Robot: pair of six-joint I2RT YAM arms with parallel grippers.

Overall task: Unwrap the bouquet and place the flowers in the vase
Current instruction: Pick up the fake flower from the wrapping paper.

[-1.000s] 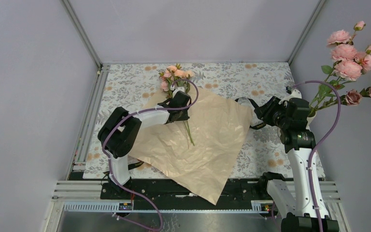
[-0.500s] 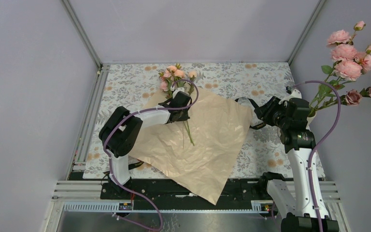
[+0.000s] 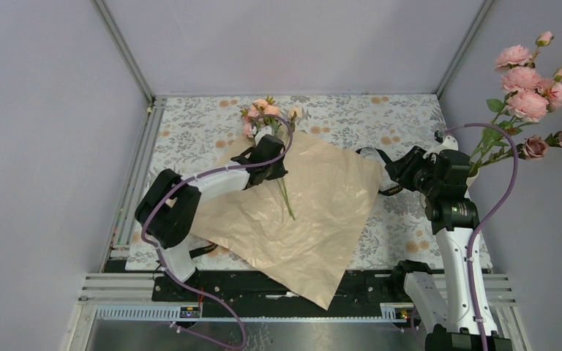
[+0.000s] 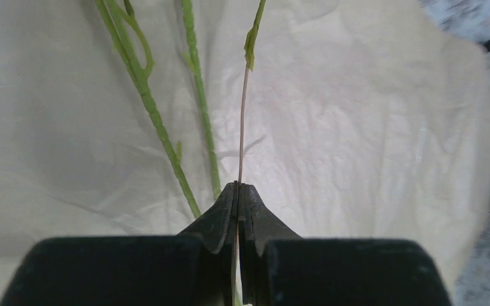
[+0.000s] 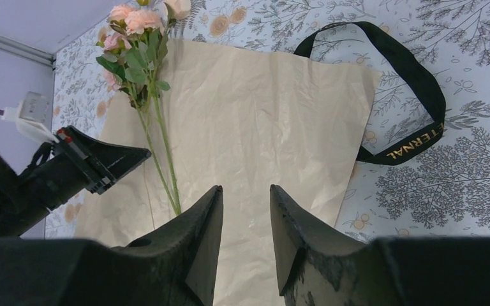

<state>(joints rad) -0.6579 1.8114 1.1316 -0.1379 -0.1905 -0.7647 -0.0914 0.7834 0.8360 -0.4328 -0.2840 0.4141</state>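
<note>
The bouquet lies unwrapped: its tan paper (image 3: 315,219) is spread flat on the table. Peach and pink flowers (image 3: 266,110) rest at the paper's far edge, their green stems (image 3: 285,197) running back over it. My left gripper (image 3: 280,170) is shut on one thin pale stem (image 4: 242,121), beside two green stems (image 4: 159,127). My right gripper (image 3: 393,170) hovers open over the paper's right edge (image 5: 246,189), holding nothing. More pink flowers (image 3: 528,99) stand high at the right, their stems dropping behind the right arm. The vase is hidden.
A black ribbon (image 5: 415,83) lies looped on the floral tablecloth (image 3: 402,117) just right of the paper. Grey enclosure walls and a metal frame (image 3: 135,168) border the table. The paper's near corner overhangs the front rail (image 3: 322,296).
The left gripper has shut on the thin stem and drawn slightly toward the far side, its elbow swinging left. One rose head shifted right. The right arm has not moved.
</note>
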